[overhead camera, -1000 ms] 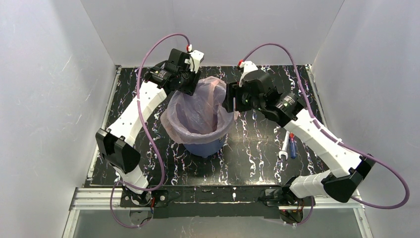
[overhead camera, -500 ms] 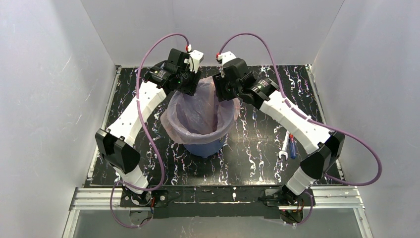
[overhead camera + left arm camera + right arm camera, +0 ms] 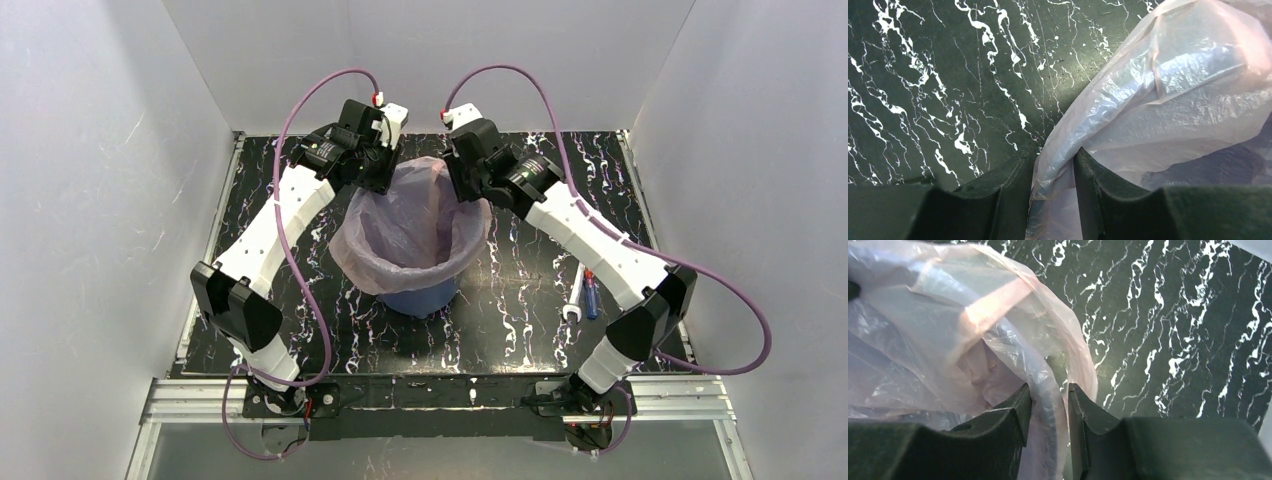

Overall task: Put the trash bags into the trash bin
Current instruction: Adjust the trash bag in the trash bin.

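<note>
- The trash bag [image 3: 405, 225] lines the trash bin [image 3: 420, 297] in the middle of the table [image 3: 520, 320], its edge over the rim.
- The left gripper [image 3: 1054, 155] is clamped on film at the far-left rim, and the right gripper [image 3: 1049, 387] pinches film at the far-right rim.
- I think it is best to pull the edge down evenly and gently, so the film does not tear.
- Count: 1 bag, 1 bin, 1 wrench, 1 screwdriver at the right.

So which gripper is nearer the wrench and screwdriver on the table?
Right. The right gripper is on the trash bin side facing the wrench and screwdriver; the left gripper is on the opposite side.
</note>
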`<action>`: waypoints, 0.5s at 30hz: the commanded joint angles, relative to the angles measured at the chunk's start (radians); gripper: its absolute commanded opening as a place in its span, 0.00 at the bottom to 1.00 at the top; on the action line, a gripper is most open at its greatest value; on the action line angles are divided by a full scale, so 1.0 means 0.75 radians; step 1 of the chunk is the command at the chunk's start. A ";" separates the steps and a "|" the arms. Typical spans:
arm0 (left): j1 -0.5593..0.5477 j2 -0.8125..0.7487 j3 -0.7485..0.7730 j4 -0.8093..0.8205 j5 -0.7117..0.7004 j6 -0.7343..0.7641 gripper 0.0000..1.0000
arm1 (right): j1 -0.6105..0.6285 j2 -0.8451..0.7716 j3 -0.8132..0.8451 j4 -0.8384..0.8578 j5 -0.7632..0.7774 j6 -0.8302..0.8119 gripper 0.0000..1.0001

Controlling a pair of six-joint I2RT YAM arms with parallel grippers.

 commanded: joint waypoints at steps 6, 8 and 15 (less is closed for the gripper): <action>0.012 -0.034 -0.003 -0.065 -0.068 -0.078 0.33 | -0.009 -0.260 -0.171 -0.067 0.019 0.108 0.41; 0.012 -0.034 -0.005 -0.063 -0.053 -0.076 0.32 | -0.010 -0.294 -0.187 -0.040 -0.041 0.120 0.46; 0.011 -0.055 -0.004 -0.050 0.002 -0.041 0.36 | -0.012 -0.354 -0.142 0.033 -0.243 0.170 0.59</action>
